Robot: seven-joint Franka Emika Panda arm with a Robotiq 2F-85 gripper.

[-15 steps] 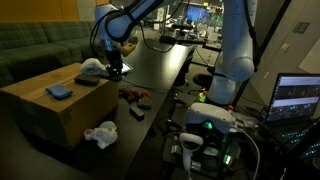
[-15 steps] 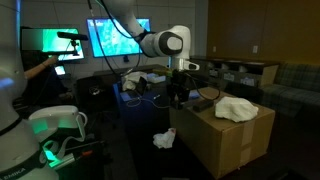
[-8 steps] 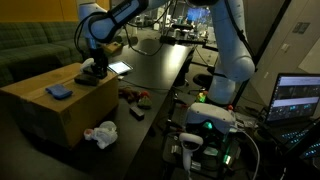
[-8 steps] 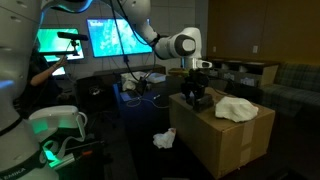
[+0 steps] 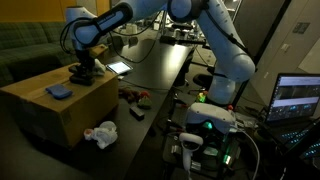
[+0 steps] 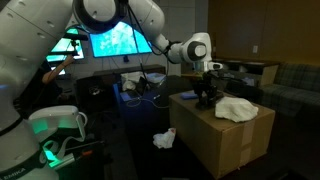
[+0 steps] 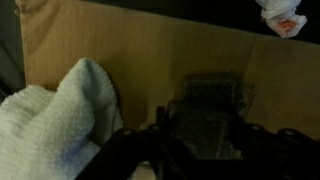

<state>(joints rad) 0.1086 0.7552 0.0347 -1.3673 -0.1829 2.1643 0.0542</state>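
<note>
A dark grey, mesh-textured block (image 7: 208, 100) sits between the fingers of my gripper (image 7: 205, 138), which is shut on it. The gripper (image 5: 84, 72) hangs just over the top of a cardboard box (image 5: 40, 118), near the box's edge (image 6: 190, 100). In the wrist view the box top (image 7: 150, 50) fills the background. A pale cloth (image 7: 55, 115) lies on the box beside the gripper; in both exterior views it lies further along the box top (image 5: 60, 92) (image 6: 238, 108). Whether the block touches the box, I cannot tell.
A crumpled white plastic bag lies on the table by the box. Beside the box runs a dark table (image 5: 160, 70) with small red items (image 5: 132, 96) and a lit tablet (image 5: 118, 68). A laptop (image 5: 300, 98) stands further off.
The arm has carried the dark block from above the table's edge across onto the cardboard box, towards the pale cloth. The grip has stayed the same.
</note>
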